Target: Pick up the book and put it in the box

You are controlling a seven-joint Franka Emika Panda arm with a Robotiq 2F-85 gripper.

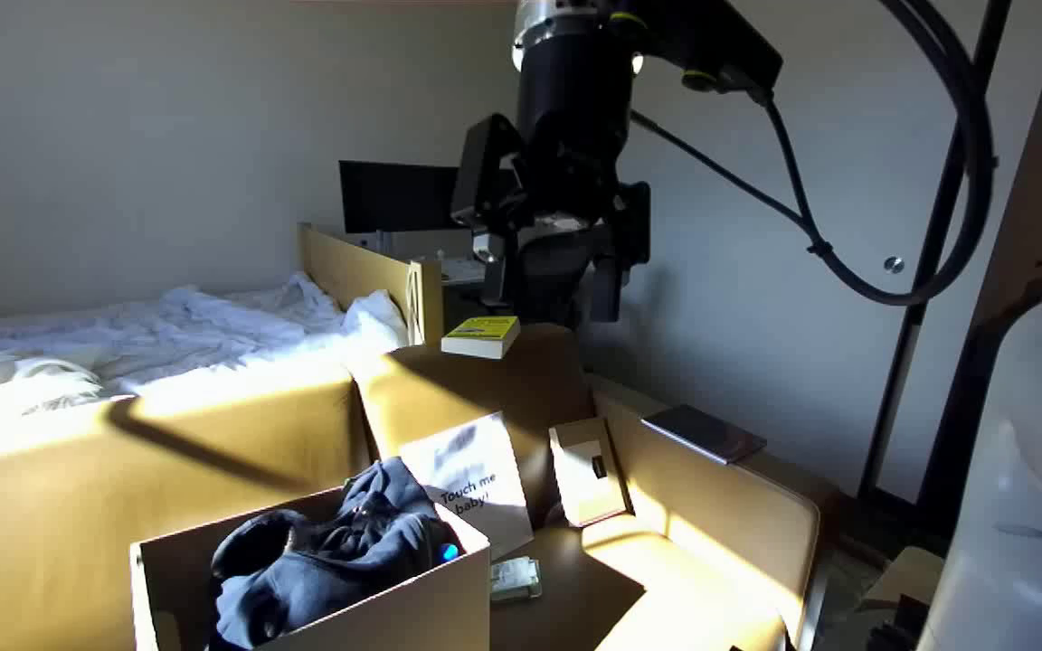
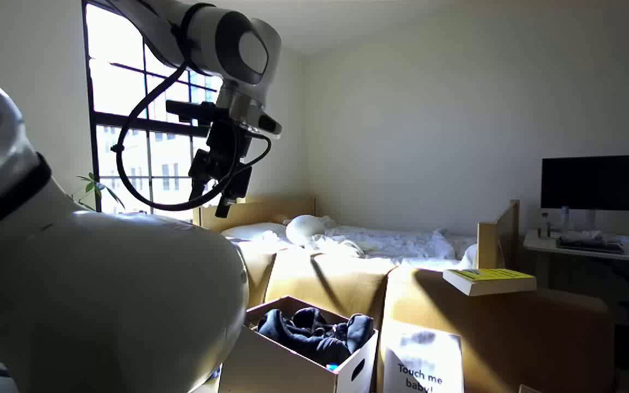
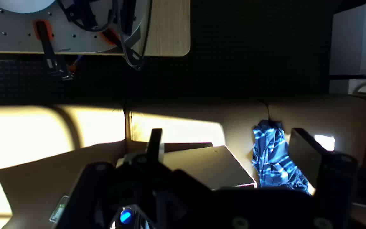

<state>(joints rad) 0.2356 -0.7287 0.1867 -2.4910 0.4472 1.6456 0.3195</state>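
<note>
Hovering empty, black two-fingered gripper (image 1: 553, 294) spread apart | pre-grasp, I'd judge | next: cross to thick yellow-covered book (image 1: 482, 336), straddle it; pale cardboard box (image 1: 421, 604) afterwards

Yellow book (image 1: 482, 335) flat outside box (image 1: 412, 606)

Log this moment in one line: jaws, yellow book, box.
Jaws: open, nothing held | Yellow book: on sofa backrest | Box: dark cloth inside | Placing: pending

Wht sheet (image 1: 474, 472) says "Touch me baby!" (blk).
</note>
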